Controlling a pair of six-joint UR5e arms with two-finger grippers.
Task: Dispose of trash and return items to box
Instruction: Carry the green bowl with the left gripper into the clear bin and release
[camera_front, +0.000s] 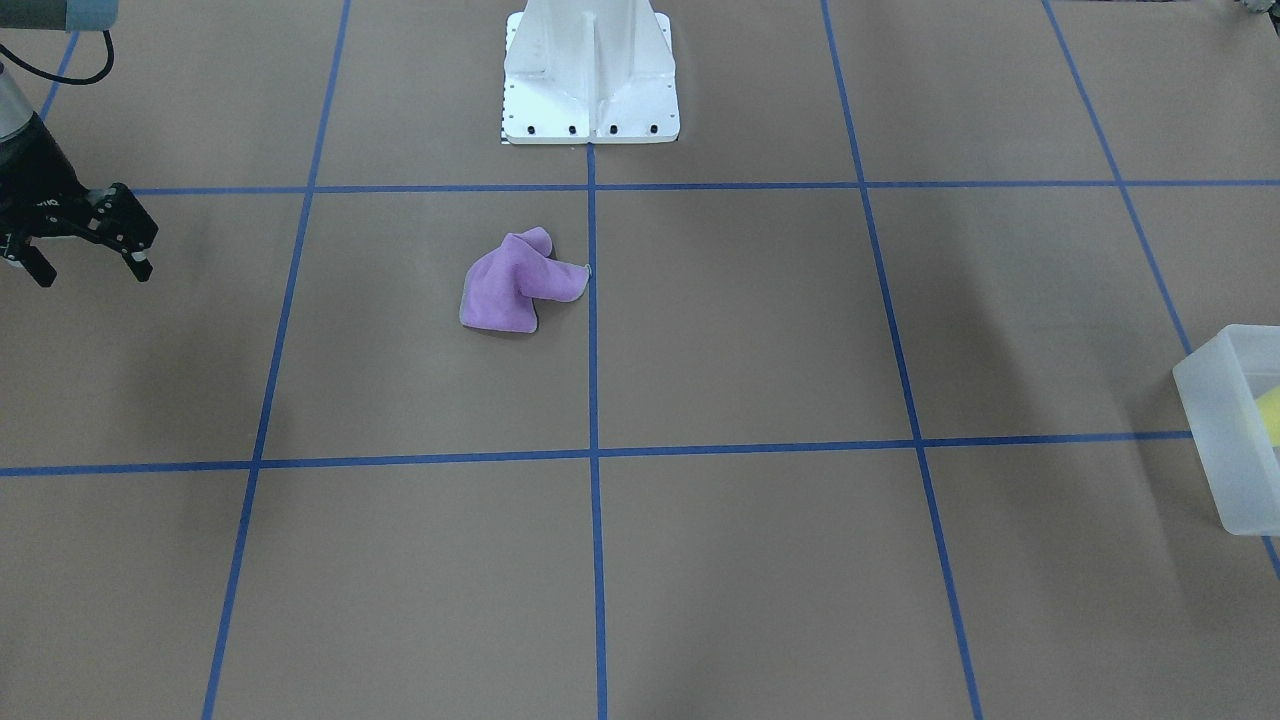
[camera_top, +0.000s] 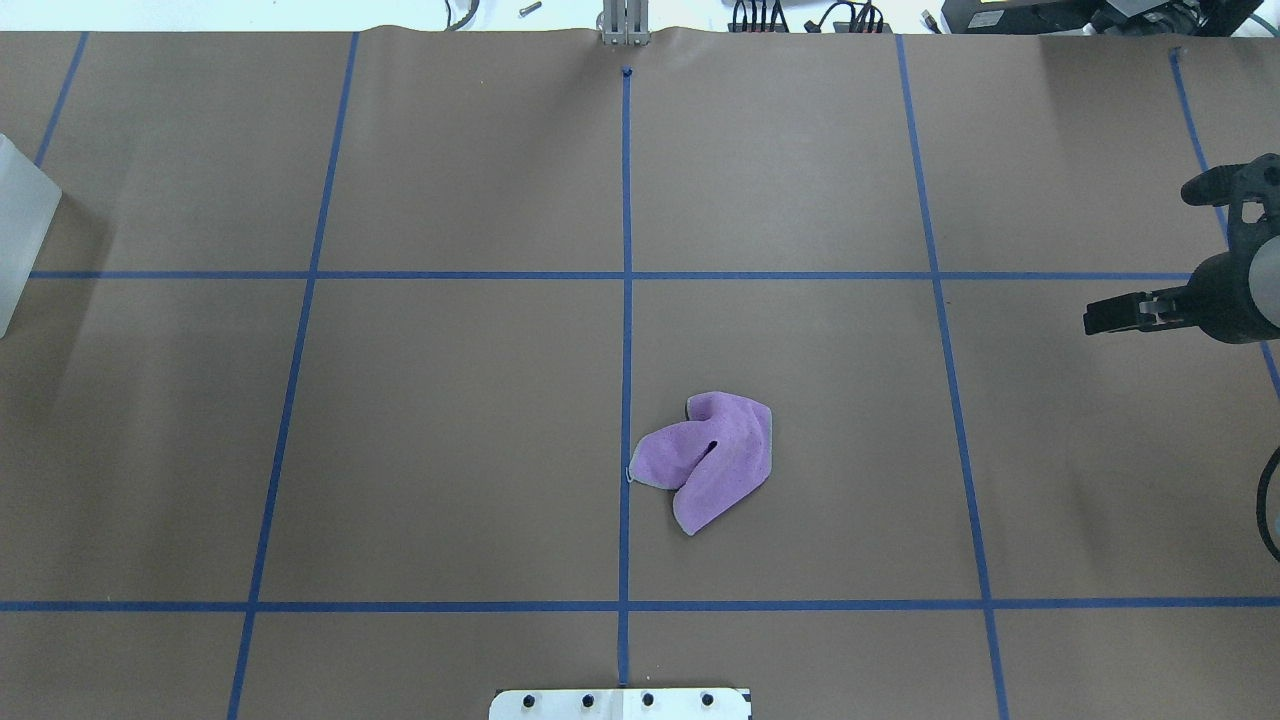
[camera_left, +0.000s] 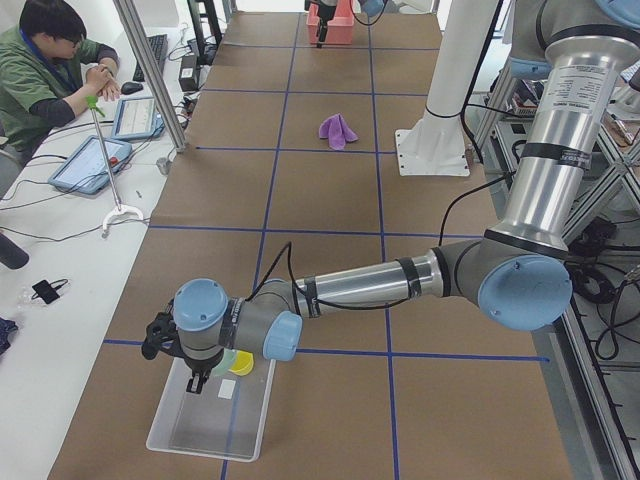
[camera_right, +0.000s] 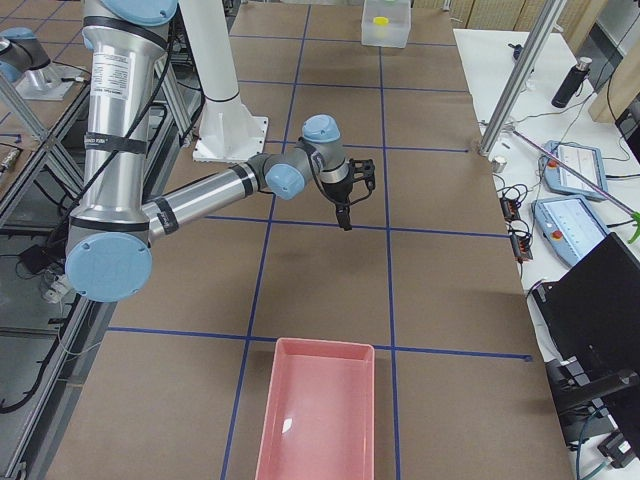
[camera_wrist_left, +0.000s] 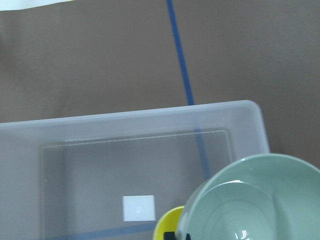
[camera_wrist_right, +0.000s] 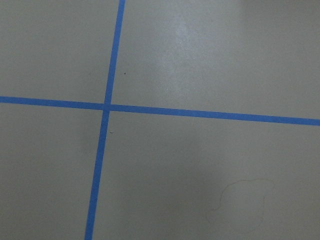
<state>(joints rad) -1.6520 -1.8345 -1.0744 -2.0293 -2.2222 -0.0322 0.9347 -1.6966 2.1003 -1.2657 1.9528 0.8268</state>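
The brown paper-covered table (camera_front: 750, 560), gridded in blue tape, carries little. The right gripper (camera_front: 92, 272) hangs over bare table well apart from everything, its fingers spread and empty. A pink bin (camera_right: 320, 420) sits at that end. At the opposite end the translucent box (camera_left: 205, 425) lies under the left gripper (camera_left: 196, 382); its fingers are clenched. A crumpled purple cloth (camera_top: 712, 455) lies near the white robot base (camera_front: 590, 90). A pale green bowl (camera_wrist_left: 250, 200) hides most of the yellow cup (camera_wrist_left: 167, 226), which is in the box's corner.
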